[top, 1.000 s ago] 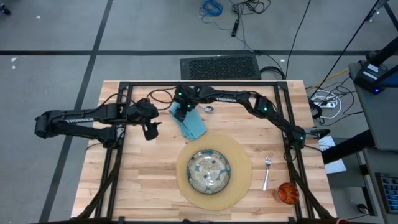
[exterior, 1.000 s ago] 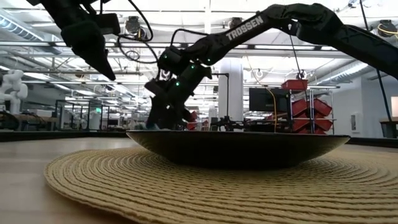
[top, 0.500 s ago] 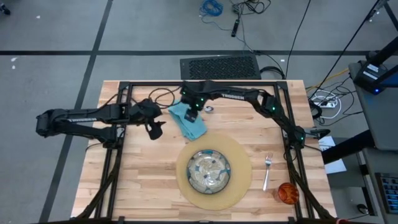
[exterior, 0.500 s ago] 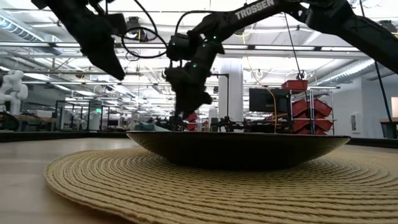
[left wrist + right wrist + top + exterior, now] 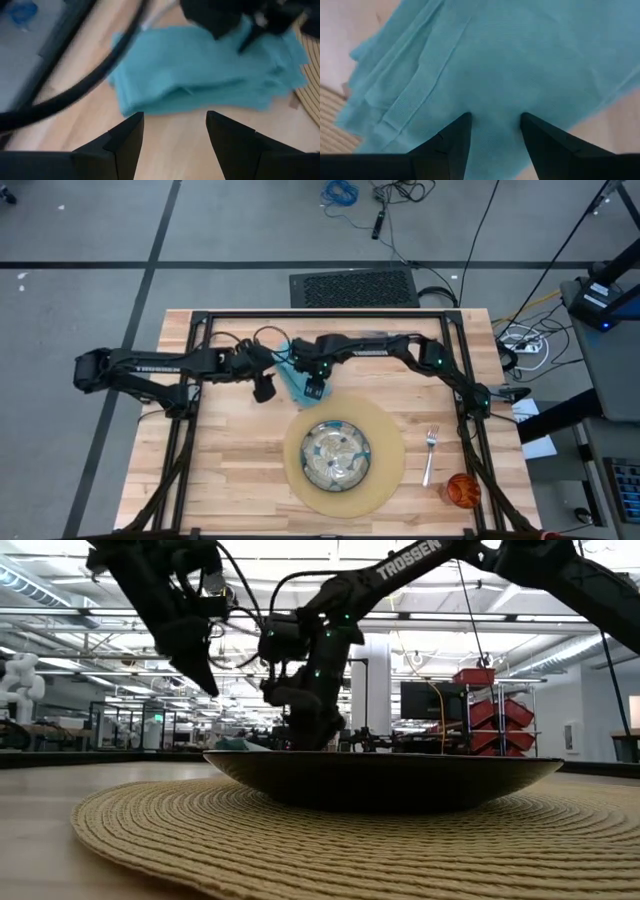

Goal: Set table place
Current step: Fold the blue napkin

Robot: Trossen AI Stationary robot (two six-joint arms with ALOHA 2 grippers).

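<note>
I see the right gripper point(image 5: 314, 389) open directly over the teal napkin point(image 5: 297, 383), center frame, probably touching. Left gripper point(image 5: 264, 392) open, empty, just left of it.

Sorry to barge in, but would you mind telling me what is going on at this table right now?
A two-armed robot is setting a place. The plate sits on the round placemat, with a fork and an orange cup beside it. Both arms are at the teal napkin behind the placemat: the right gripper is right over the cloth with its fingers apart, and the left gripper, also open, hovers over bare wood at the napkin's edge. Neither has gripped the napkin yet.
</note>
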